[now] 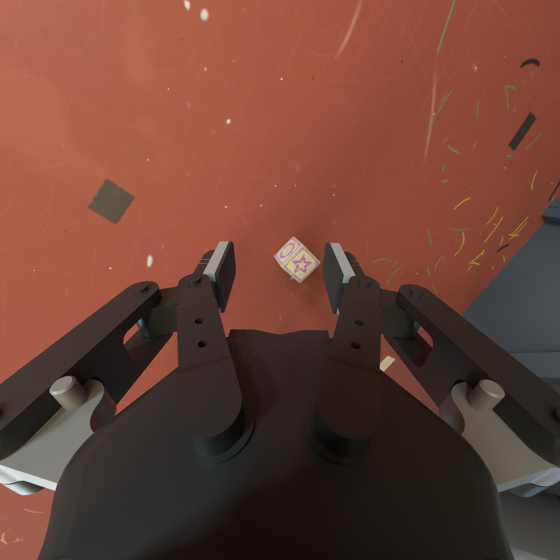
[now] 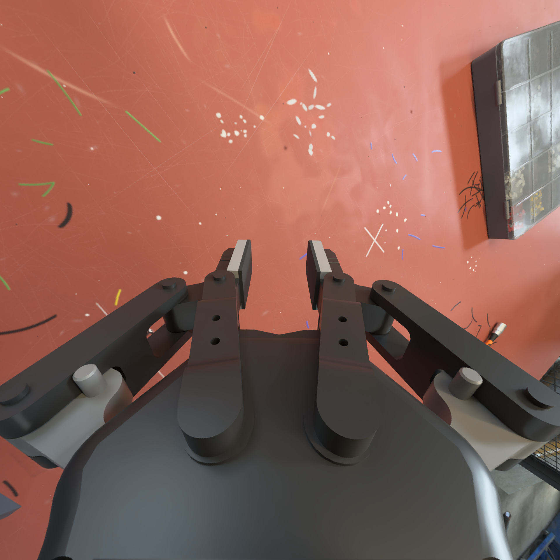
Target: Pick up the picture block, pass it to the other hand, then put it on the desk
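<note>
The picture block [image 1: 297, 259] is a small cream wooden cube with purple drawings, an oval and a star, on its visible faces. It lies on the red desk [image 1: 272, 121] in the left wrist view. My left gripper [image 1: 279, 247] is open and hovers above it, the block showing between the two fingers, nearer the right one. My right gripper [image 2: 279, 244] is open and empty above a bare patch of the red desk [image 2: 272, 188]. The block does not show in the right wrist view.
A dark compartment box with a clear lid [image 2: 521, 136] lies at the right of the right wrist view. A small metal and orange part [image 2: 495, 331] lies at the desk's right. A grey structure [image 1: 527, 297] stands at the right of the left wrist view. A dark square patch [image 1: 111, 201] marks the desk.
</note>
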`<state>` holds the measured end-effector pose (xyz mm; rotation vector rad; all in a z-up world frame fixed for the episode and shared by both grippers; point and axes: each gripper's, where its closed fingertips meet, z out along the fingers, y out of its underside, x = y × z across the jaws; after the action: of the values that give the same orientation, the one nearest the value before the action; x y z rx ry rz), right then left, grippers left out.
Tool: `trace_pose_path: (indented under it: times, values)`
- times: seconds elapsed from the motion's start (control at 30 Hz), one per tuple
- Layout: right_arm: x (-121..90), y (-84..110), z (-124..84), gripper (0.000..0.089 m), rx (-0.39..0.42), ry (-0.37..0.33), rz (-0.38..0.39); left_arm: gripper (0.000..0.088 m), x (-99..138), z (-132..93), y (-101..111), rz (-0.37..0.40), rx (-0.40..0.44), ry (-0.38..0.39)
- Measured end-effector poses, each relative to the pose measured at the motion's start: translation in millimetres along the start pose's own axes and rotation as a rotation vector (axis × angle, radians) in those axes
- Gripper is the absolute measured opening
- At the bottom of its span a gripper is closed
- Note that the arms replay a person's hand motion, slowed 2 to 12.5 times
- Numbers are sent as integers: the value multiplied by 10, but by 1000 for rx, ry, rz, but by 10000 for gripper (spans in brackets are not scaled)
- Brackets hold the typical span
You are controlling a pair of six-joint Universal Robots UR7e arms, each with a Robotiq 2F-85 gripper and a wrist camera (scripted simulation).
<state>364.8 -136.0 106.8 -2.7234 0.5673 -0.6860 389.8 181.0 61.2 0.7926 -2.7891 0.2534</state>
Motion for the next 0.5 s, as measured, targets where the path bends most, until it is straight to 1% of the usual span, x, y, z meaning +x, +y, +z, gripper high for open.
trace_pose_path:
  times: [0.23, 0.5]
  values:
    - [-21, -3, 1, 328, 8, 4, 2, 522, 40, 14, 49, -79, 35, -61]
    - [-42, -20, 1, 325, 24, 7, 7, 521, 46, -2, 91, -194, 90, -137]
